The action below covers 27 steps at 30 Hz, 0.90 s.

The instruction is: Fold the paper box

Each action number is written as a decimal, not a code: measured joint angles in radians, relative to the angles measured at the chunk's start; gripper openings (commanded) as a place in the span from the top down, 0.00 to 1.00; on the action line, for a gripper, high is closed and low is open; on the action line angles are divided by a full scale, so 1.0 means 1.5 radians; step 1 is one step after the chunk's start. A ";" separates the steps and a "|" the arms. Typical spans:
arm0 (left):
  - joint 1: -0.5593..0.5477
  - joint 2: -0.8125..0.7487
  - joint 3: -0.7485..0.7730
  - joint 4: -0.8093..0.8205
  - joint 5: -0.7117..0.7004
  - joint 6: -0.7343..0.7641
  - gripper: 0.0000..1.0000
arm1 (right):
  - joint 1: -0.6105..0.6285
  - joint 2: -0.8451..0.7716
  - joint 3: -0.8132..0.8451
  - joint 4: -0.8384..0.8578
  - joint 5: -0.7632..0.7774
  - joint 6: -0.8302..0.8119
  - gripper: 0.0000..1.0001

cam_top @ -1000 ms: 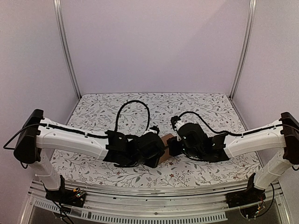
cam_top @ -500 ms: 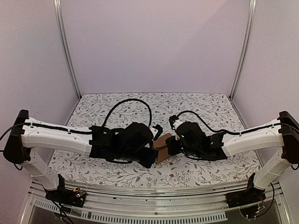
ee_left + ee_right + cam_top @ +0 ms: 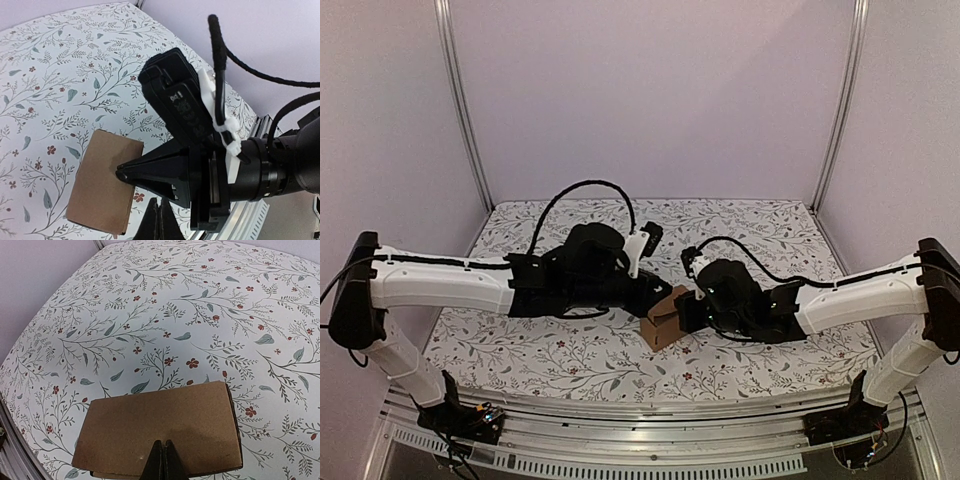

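The paper box (image 3: 663,322) is a small, nearly closed brown carton lying on the floral table between the two arms. In the left wrist view the paper box (image 3: 102,186) lies flat, and the tips of my right gripper (image 3: 120,173) rest on its top near one edge. In the right wrist view my right gripper (image 3: 163,450) is shut, its tips on the top of the paper box (image 3: 160,427) with nothing between them. My left gripper (image 3: 160,214) is shut and empty, a little off the carton's side. From above, the left gripper (image 3: 660,292) hovers just behind the carton.
A floral cloth (image 3: 570,360) covers the table. Metal frame posts (image 3: 463,110) stand at the back corners and a metal rail (image 3: 640,415) runs along the near edge. Black cables (image 3: 582,190) loop above both wrists.
My left gripper went from open to shut and its wrist rose and swung back off the carton, which now shows more fully. The right arm has barely moved.
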 measured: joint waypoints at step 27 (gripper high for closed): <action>0.014 0.100 -0.177 0.305 0.033 -0.066 1.00 | -0.045 -0.101 0.045 -0.130 -0.043 -0.022 1.00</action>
